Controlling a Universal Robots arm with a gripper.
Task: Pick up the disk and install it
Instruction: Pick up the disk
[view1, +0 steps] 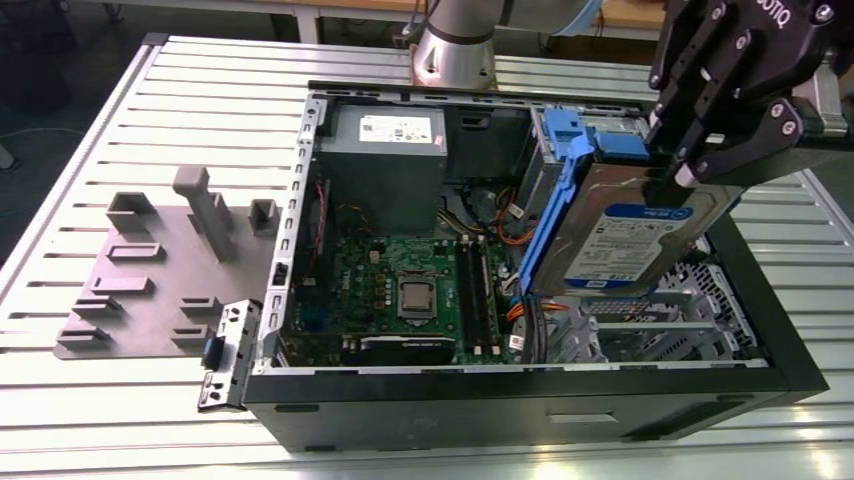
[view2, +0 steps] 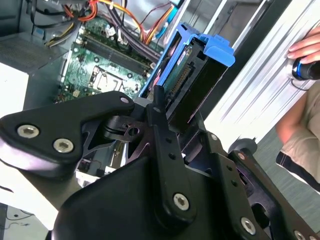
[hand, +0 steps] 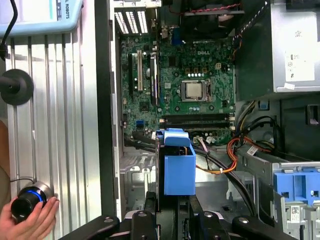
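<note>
disk (view1: 641, 232) silver-grey, white-and-blue label, blue rail | gripper (view1: 678, 181) black | motherboard (view1: 400, 290) green | case (view1: 534, 410) black | worktop (view1: 80, 400) silver, ribbed | fixture plate (view1: 147, 290) grey

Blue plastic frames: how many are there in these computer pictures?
2. One blue frame wraps the disk, gripped by the pincer at the open computer case. The other blue frame sits in the drive cage nearby. More may be hidden.

One disk (view1: 641, 240), one computer case (view1: 534, 405), one motherboard (view1: 380, 265).

Black hand (view1: 687, 178) — matte linkage plates, silver screw heads (view2: 180, 201), white lettering on casing; arm column (view1: 454, 40) silver-grey.
</note>
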